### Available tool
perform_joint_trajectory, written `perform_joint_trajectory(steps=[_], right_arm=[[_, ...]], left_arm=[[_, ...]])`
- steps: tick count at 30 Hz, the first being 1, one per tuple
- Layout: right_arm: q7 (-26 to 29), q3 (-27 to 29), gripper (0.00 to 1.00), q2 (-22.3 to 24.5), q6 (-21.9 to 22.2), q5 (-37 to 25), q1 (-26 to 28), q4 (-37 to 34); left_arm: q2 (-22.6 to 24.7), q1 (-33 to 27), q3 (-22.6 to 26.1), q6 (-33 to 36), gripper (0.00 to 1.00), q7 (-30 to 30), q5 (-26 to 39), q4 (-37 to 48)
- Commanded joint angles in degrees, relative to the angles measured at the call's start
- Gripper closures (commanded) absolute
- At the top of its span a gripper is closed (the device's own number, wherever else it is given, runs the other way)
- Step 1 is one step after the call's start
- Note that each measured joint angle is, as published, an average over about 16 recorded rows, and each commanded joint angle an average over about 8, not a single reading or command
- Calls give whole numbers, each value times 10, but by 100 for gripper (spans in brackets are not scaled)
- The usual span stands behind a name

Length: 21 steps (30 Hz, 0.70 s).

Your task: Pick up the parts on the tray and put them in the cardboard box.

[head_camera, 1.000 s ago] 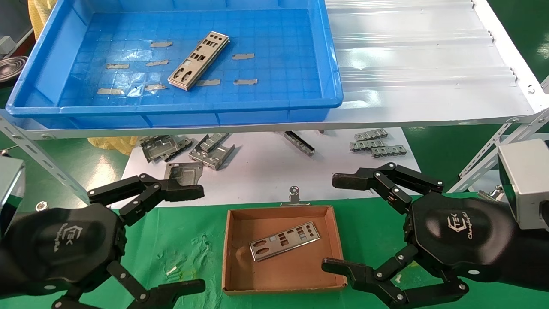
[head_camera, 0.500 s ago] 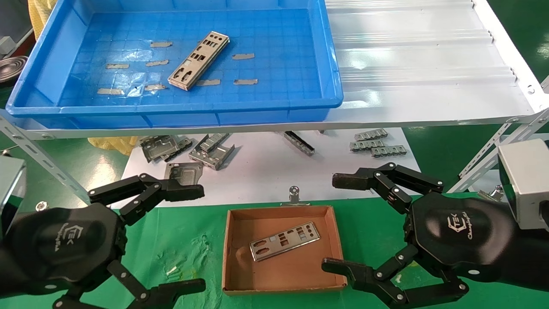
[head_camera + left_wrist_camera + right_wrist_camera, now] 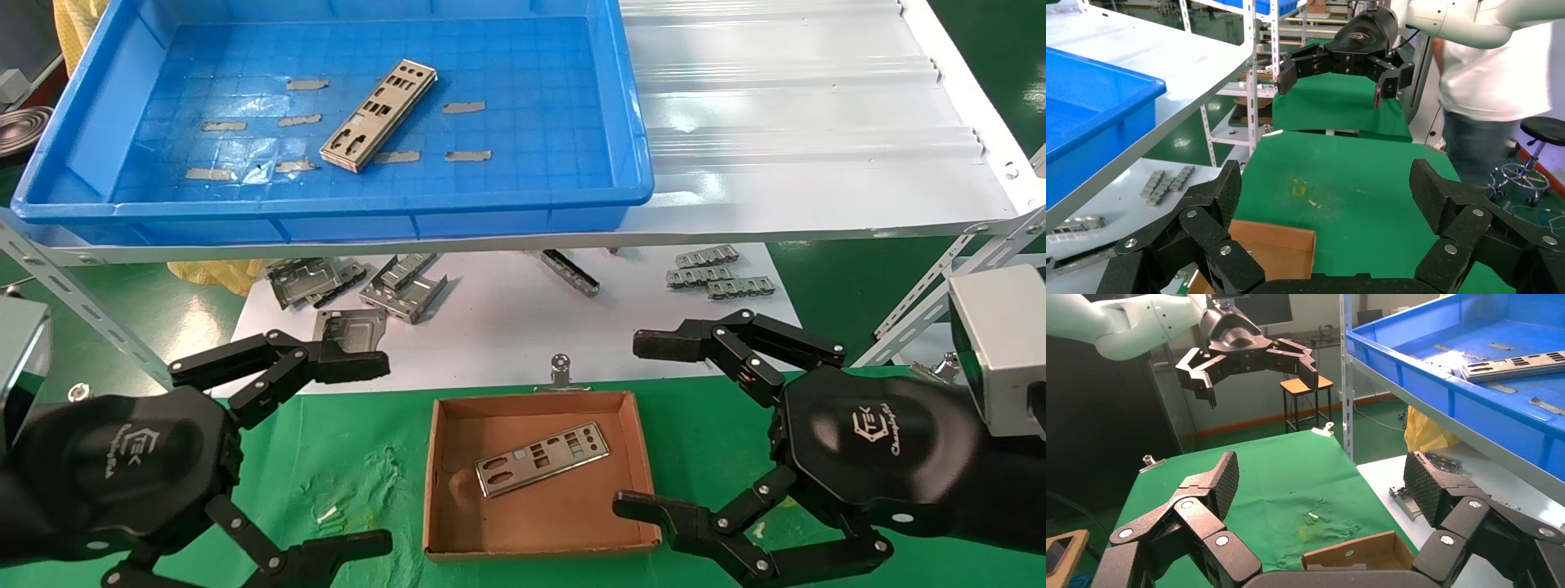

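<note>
the left gripper (image 3: 359,453) hangs above the green cloth (image 3: 351,457) just to the left of the cardboard box (image 3: 452,539), its two black fingers spread wide with nothing between them and nothing touched. the right gripper (image 3: 637,429) sits just to the right of the box in the same pose, fingers fully apart and empty; its lower fingertip reaches over the box's right near corner, though whether it touches the wall cannot be told.

one part (image 3: 543,458) lies flat and slanted on the box floor. a second part (image 3: 378,115) lies diagonally on the gridded floor of the blue tray (image 3: 327,216), among grey tape scraps (image 3: 463,107). the tray sits on the white corrugated panel (image 3: 801,131), up on the shelf beyond both grippers.

below the shelf, on a white sheet (image 3: 507,327), lie folded grey brackets (image 3: 359,286) and small metal strips (image 3: 719,273), seen most fully from the head.

the left wrist view shows the wide gap between its own fingers, a corner of the box (image 3: 1272,248), and the right gripper (image 3: 1337,79) farther off, open, with a person in a white shirt (image 3: 1493,67) behind it. the right wrist view shows the left gripper (image 3: 1254,376) across the cloth, also open, a box corner (image 3: 1352,554), and the tray part (image 3: 1514,365) seen edge-on over the tray rim (image 3: 1425,376)
</note>
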Motion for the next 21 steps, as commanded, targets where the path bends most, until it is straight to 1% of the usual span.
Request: perform_joint_trajectory(steps=[1, 21], right_arm=[[0, 0, 0, 0, 0, 0, 0, 0], [0, 0, 0, 0, 0, 0, 0, 0]], left_arm=[[0, 0, 0, 0, 0, 0, 0, 0], [0, 0, 0, 0, 0, 0, 0, 0]])
